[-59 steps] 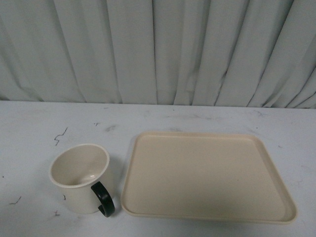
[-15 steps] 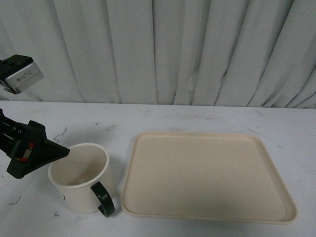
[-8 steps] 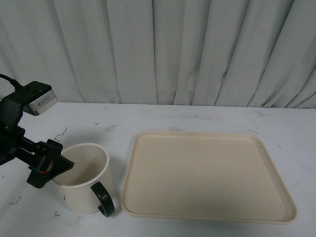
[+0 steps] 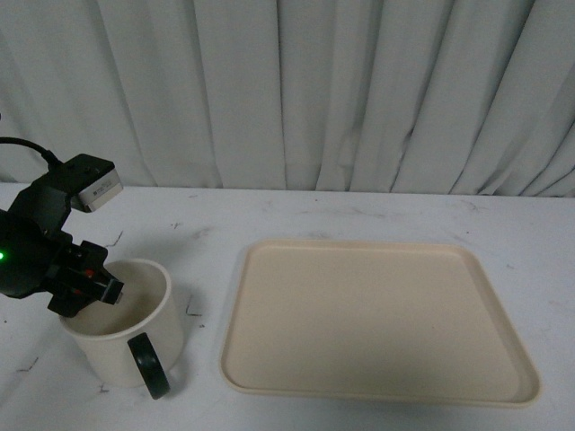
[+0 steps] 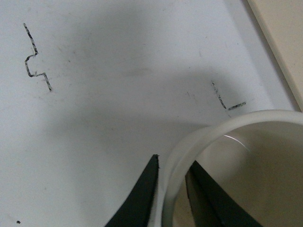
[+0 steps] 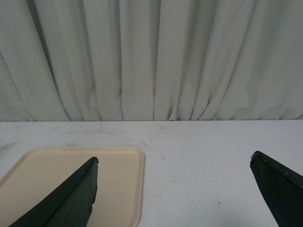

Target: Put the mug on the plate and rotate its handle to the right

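Observation:
The cream-white mug (image 4: pixel 126 337) stands on the table left of the beige plate (image 4: pixel 377 319). Its black handle (image 4: pixel 149 364) points toward the front. My left gripper (image 4: pixel 101 292) is shut on the mug's left rim, one finger inside and one outside. In the left wrist view the fingers (image 5: pixel 142 198) straddle the mug's white rim (image 5: pixel 208 137). The smiley face is hidden. My right gripper (image 6: pixel 173 163) is open and empty above the table, with the plate's corner (image 6: pixel 120 179) below it; it is out of the front view.
A grey-white curtain (image 4: pixel 287 90) hangs behind the table. Black scuff marks (image 5: pixel 35 59) are on the white tabletop (image 4: pixel 269 215) near the mug.
My left gripper came down over the mug's left rim and closed on it. The mug has shifted left and its handle has swung from front-right toward the front.

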